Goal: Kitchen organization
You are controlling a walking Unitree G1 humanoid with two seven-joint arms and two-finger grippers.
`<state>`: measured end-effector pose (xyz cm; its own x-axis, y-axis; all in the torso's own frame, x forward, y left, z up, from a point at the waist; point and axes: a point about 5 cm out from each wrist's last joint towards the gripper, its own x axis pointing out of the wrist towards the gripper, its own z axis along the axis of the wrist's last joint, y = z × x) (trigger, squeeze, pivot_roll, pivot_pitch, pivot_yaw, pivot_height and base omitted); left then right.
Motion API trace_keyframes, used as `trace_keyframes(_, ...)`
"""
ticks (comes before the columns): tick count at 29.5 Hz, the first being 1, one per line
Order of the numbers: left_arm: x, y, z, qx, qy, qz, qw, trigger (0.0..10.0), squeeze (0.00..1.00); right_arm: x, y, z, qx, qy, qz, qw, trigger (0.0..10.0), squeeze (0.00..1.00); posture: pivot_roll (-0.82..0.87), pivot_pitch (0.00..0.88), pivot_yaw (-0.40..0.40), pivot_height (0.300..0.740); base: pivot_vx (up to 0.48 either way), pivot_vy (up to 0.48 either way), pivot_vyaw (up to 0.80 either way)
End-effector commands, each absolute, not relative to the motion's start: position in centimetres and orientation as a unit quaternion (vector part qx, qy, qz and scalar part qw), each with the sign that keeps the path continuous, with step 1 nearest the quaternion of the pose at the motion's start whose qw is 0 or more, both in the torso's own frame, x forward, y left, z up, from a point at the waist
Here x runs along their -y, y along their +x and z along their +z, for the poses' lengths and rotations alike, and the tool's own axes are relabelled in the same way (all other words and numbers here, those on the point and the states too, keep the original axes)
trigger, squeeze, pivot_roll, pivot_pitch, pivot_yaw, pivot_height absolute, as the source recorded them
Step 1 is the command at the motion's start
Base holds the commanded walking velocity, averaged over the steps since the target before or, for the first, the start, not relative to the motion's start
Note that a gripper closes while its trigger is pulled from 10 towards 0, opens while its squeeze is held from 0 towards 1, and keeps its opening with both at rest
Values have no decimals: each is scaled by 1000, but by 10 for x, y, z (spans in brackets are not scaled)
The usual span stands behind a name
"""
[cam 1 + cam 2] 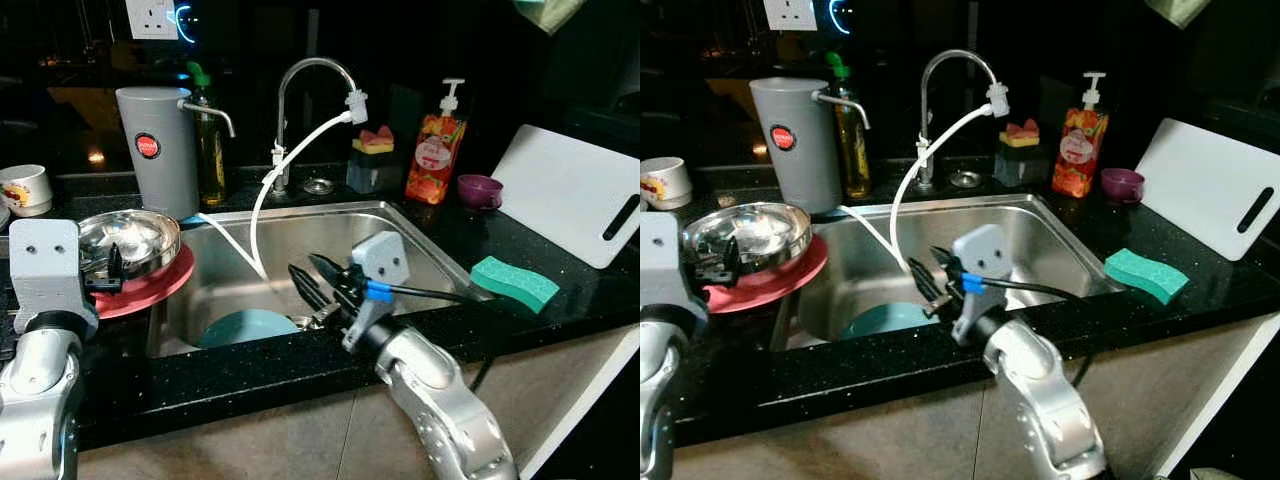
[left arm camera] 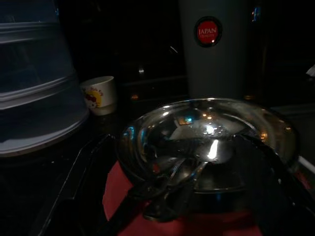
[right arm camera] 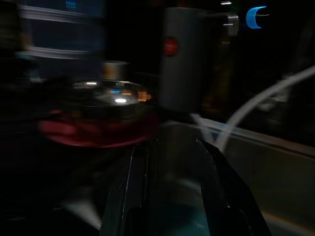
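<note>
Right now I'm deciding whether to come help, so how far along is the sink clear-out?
Done: a steel bowl sits on a red plate left of the sink. In hand: the right gripper is over the basin, fingers apart, above a teal plate; the left gripper is at the bowl. Left: that plate, and the green sponge on the counter.

Right arm point(image 1: 440, 400), silver, reaches forward and inward; its right gripper point(image 1: 318, 283) has two long black fingers point(image 1: 305, 288) spread apart, a blue band just behind them. Left arm point(image 1: 35, 380) is raised upright, with the left gripper point(image 2: 197, 187) spread wide, fingers dark
</note>
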<state>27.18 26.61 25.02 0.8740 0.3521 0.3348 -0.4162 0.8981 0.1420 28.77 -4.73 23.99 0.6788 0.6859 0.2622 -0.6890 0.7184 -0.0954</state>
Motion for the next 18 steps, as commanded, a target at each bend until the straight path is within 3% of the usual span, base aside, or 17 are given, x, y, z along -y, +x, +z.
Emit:
trace_keyframes(1, -274, 270, 244, 138, 113, 213, 961, 10000, 0, 40, 287, 238, 128, 14, 402, 907, 10000, 0, 100, 46, -63, 740, 0, 0, 0)
trace_keyframes(7, -282, 266, 240, 132, 121, 227, 957, 10000, 0, 25, 286, 240, 121, 33, 422, 898, 10000, 0, 104, 45, -69, 740, 0, 0, 0)
trace_keyframes(18, -288, 271, 225, 117, 98, 231, 961, 10000, 0, 3, 293, 241, 110, 18, 406, 907, 10000, 0, 104, 46, -74, 740, 0, 0, 0)
